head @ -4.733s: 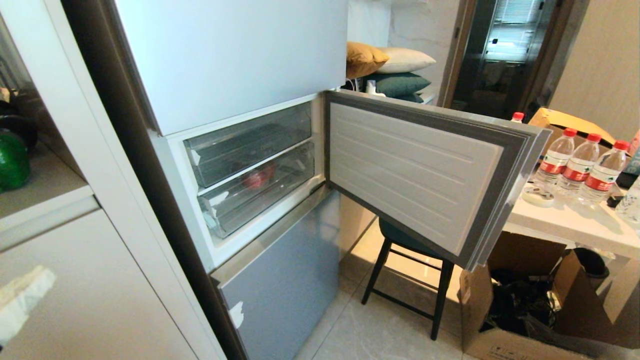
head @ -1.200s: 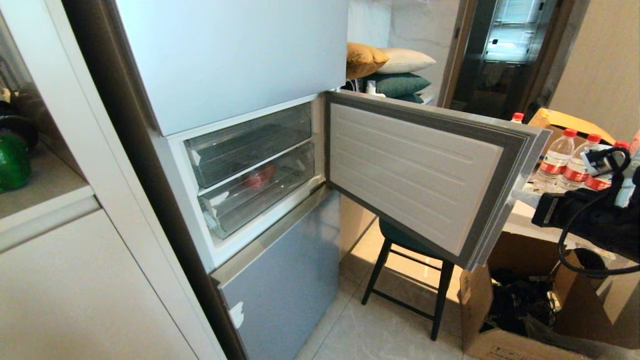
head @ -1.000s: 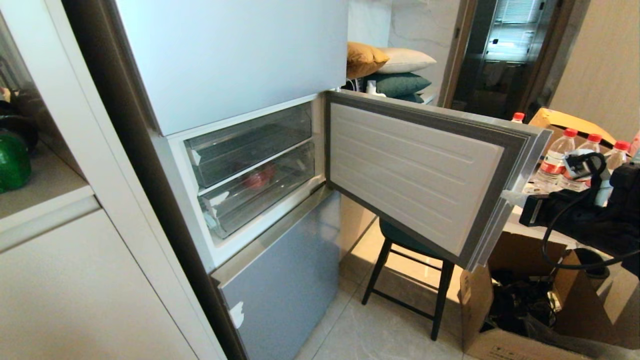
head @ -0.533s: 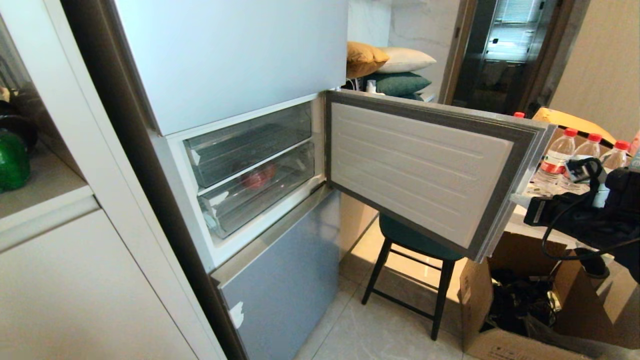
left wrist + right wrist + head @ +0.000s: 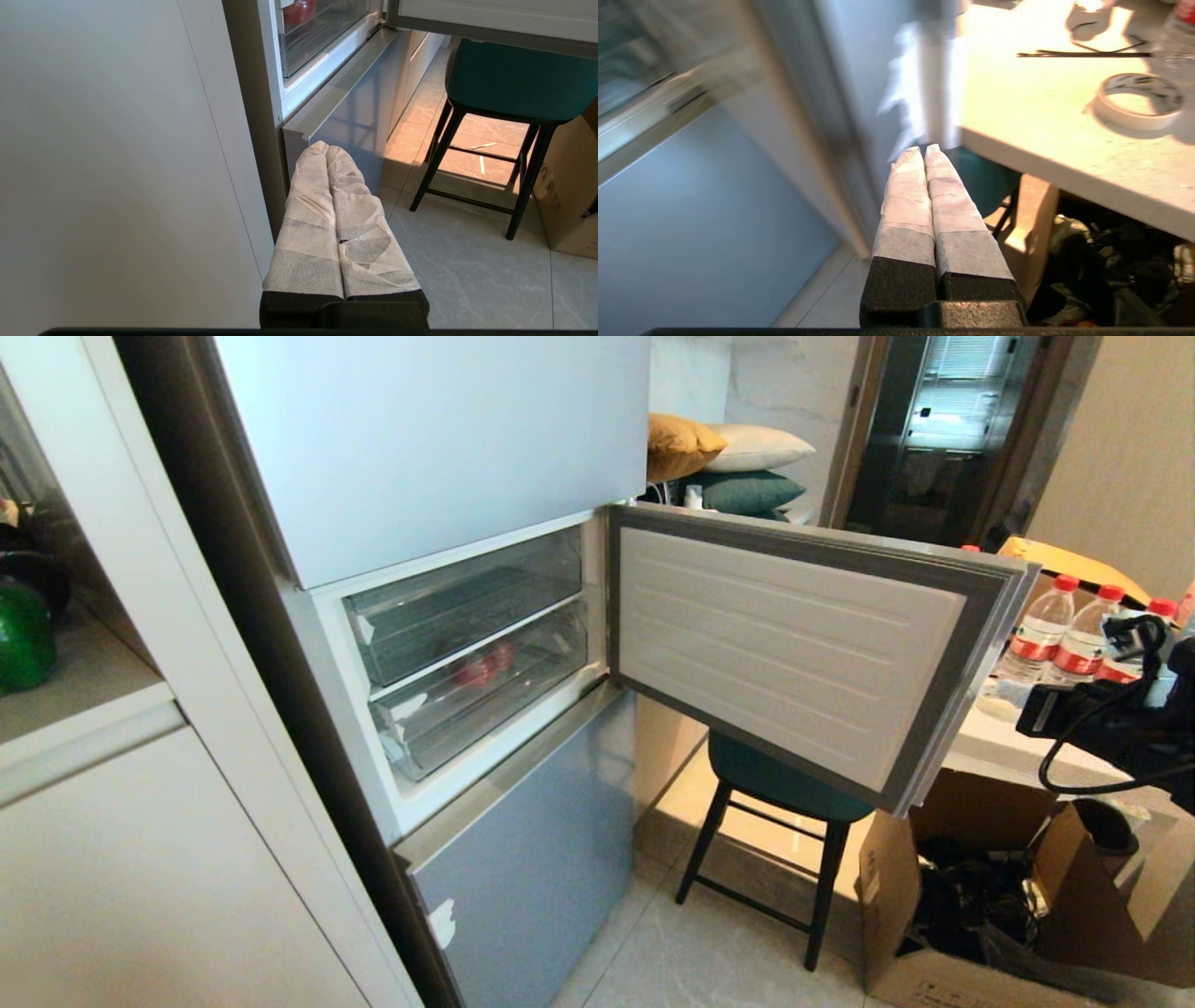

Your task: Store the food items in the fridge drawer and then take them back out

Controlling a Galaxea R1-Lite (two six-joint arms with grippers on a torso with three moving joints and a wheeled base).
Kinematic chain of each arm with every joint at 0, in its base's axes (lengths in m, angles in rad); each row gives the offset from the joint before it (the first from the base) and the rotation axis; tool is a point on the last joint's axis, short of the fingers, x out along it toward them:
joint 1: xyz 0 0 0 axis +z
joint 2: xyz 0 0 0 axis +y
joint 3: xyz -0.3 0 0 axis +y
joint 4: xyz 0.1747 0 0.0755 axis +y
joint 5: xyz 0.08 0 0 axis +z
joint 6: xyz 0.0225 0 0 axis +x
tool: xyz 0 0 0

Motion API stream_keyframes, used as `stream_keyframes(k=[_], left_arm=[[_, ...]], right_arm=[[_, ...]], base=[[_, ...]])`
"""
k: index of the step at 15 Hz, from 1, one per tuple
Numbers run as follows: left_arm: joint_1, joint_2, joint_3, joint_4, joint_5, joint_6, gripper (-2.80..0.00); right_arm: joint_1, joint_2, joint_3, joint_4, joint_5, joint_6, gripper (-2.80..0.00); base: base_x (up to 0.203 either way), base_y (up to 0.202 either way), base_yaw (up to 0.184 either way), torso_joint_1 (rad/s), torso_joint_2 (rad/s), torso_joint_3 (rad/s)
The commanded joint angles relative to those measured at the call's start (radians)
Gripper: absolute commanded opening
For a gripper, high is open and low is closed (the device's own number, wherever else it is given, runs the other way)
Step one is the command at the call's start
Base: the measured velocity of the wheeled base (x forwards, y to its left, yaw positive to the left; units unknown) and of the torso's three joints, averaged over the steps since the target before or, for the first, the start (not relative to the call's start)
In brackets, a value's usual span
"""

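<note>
The fridge's middle door (image 5: 794,653) hangs open to the right. Behind it sit two clear fridge drawers, both pushed in: the upper one (image 5: 467,602) and the lower one (image 5: 485,691), which holds a red item (image 5: 484,667). A glossy green bell pepper (image 5: 23,635) rests on the cabinet shelf at the far left. I cannot make out the potato. My right arm (image 5: 1111,737) reaches in from the right, beyond the door's outer edge, and the right gripper (image 5: 923,148) is shut and holds nothing. The left gripper (image 5: 325,147) is shut and hangs low beside the fridge.
A dark stool with a green seat (image 5: 775,793) stands under the open door. To the right is a white table (image 5: 1055,747) with water bottles (image 5: 1036,635) and a tape roll (image 5: 1136,100). Open cardboard boxes (image 5: 943,905) sit beneath it.
My right arm came in from the right to the door's outer edge, then drew back right. The door has swung a little wider open. The left arm has moved lower.
</note>
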State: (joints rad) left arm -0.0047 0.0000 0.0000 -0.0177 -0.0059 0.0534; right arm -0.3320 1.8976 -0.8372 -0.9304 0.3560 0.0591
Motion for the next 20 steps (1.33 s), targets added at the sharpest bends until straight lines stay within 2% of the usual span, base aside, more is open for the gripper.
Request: stream_keyframes(k=[1,11,13,17,19,20], left_arm=[[0.0,0.0,0.011,-0.001,0.001,0.0,-2.8],[0.0,0.0,0.011,-0.001,0.001,-0.001,-2.8],[0.0,0.0,0.011,-0.001,0.001,-0.001,-2.8],[0.0,0.001,0.011,-0.001,0.001,-0.001,-2.8],[0.0,0.0,0.011,-0.001,0.001,-0.001,-2.8],[0.0,0.0,0.011,0.0,0.001,-0.001,-2.8]], right_arm=[[-0.019,0.033,-0.029,-0.005,0.003,0.001,-2.8],[-0.112,0.139,-0.156,-0.005,0.011,-0.004,-2.8],[-0.116,0.104,-0.117,-0.009,0.046,-0.006,-2.8],[-0.108,-0.039,0.037,-0.011,0.064,-0.012,-2.8],[-0.107,-0.024,0.024,-0.012,0.076,-0.01,-2.8],[-0.107,-0.01,0.015,-0.018,0.114,-0.01,-2.8]], base=[[0.0,0.0,0.0,0.0,0.0,0.0],[0.0,0.0,0.0,0.0,0.0,0.0],[0.0,0.0,0.0,0.0,0.0,0.0],[0.0,0.0,0.0,0.0,0.0,0.0],[0.0,0.0,0.0,0.0,0.0,0.0],[0.0,0.0,0.0,0.0,0.0,0.0]])
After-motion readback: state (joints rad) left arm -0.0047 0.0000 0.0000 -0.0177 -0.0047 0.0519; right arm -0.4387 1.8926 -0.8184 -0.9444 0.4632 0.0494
